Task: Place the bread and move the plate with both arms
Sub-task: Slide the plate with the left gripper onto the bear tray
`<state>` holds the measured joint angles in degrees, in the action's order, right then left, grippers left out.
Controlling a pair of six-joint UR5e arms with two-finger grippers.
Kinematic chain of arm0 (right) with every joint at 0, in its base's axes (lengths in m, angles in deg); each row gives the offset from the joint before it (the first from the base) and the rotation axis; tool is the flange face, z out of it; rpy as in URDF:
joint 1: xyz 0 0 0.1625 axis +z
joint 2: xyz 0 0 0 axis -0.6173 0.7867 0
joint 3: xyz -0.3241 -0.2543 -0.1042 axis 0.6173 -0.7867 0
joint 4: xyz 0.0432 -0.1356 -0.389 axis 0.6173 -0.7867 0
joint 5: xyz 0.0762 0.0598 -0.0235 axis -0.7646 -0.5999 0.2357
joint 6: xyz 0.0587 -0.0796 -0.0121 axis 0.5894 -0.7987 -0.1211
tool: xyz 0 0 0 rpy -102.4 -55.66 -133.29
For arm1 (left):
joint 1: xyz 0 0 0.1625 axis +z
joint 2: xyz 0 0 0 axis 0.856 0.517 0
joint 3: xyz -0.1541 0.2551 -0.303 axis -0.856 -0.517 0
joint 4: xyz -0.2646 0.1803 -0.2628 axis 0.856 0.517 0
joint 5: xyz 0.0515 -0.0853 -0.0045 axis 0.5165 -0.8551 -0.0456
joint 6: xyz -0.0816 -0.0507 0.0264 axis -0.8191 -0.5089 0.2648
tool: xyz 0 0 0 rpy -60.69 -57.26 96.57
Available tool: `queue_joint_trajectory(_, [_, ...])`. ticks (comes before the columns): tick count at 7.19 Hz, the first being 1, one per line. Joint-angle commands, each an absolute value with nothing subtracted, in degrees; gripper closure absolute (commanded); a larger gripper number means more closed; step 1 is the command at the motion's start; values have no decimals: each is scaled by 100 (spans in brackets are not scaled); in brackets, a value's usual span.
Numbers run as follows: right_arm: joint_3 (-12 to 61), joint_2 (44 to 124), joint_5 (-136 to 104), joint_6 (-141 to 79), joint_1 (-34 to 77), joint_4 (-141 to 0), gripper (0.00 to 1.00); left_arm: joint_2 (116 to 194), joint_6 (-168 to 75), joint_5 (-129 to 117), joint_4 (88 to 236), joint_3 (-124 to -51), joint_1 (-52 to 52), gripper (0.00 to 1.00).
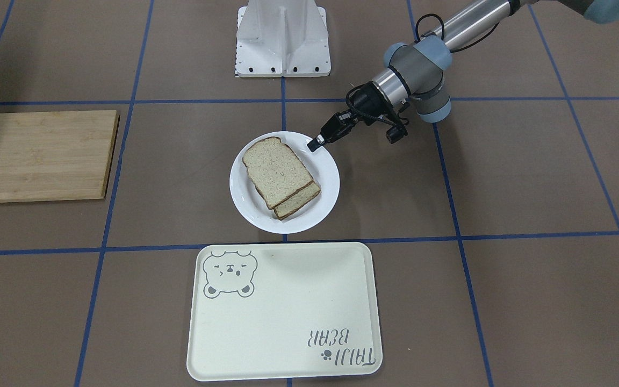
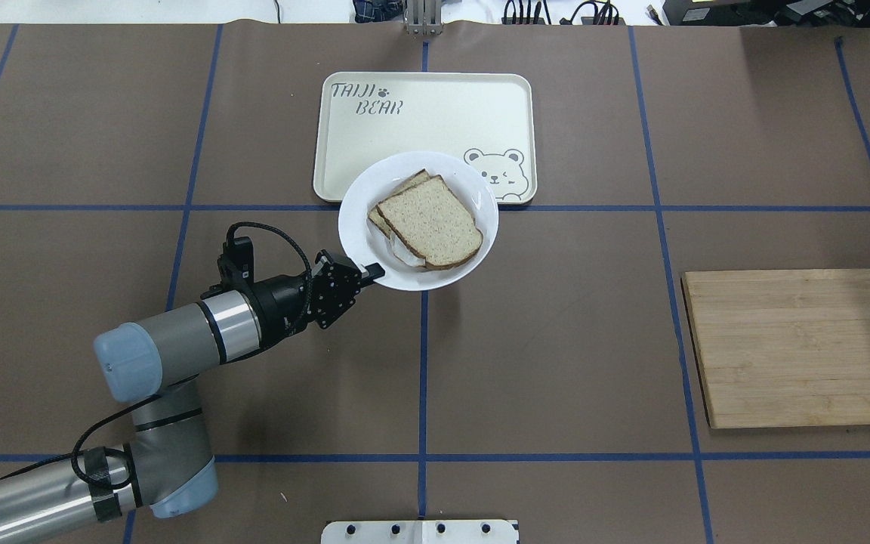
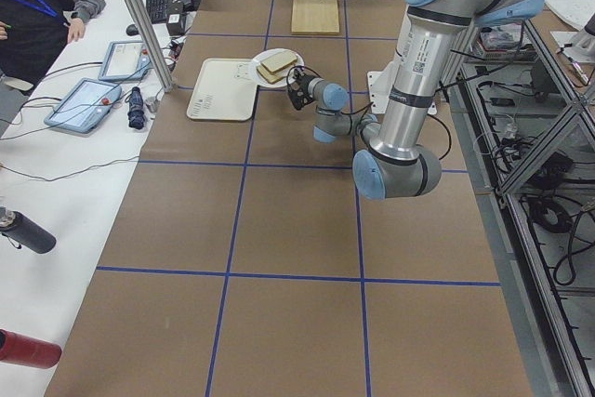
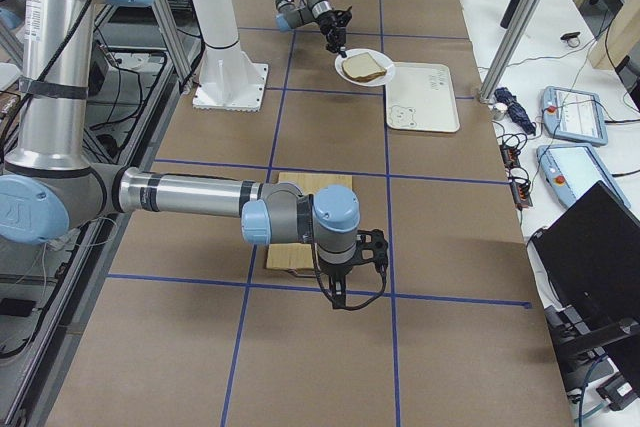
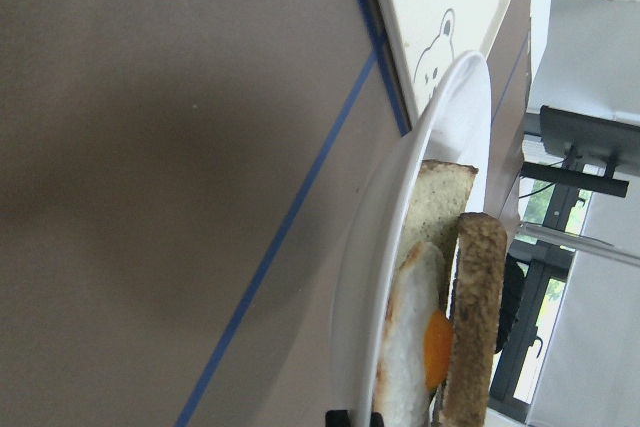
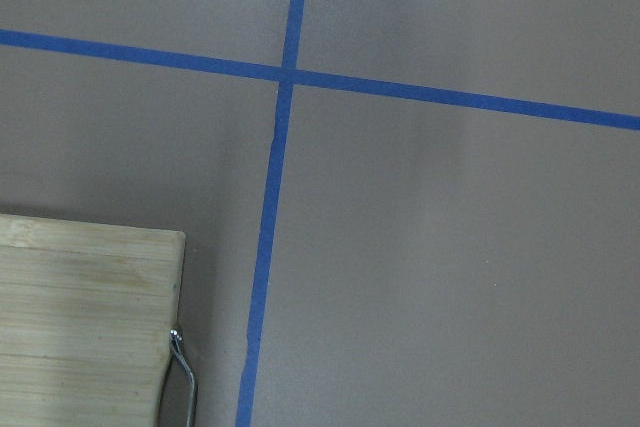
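Plate (image 2: pixel 352 227) rim in L gripper (image 2: pixel 373 270), bread (image 2: pixel 429 221) atop

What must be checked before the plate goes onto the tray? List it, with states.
1. Left end effector clamped on the plate rim: ok.
2. Bread lying on the plate, atop the egg slice: ok.
3. Tray surface free for landing: ok.
4. Plate held level: cannot tell.
5. Right end effector off the path, by the cutting board: ok.
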<state>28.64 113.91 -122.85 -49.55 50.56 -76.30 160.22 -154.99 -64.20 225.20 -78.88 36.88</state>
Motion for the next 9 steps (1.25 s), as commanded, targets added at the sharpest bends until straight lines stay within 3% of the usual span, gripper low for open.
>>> queue_joint_trajectory(1, [2851, 11378, -12283, -4947, 5056, -7627, 0, 16201, -15556, -5795, 22312, -7835, 3681, 100])
queue_joint_trajectory(4, [2851, 11352, -12283, -4947, 5056, -7627, 0, 16878, -15835, -5127, 20680, -7730, 3611, 100])
queue_joint_trajectory(9, [2808, 11343, -12283, -4947, 5048, -7627, 0, 18037, -16670, -4756, 19982, -6000, 3101, 100])
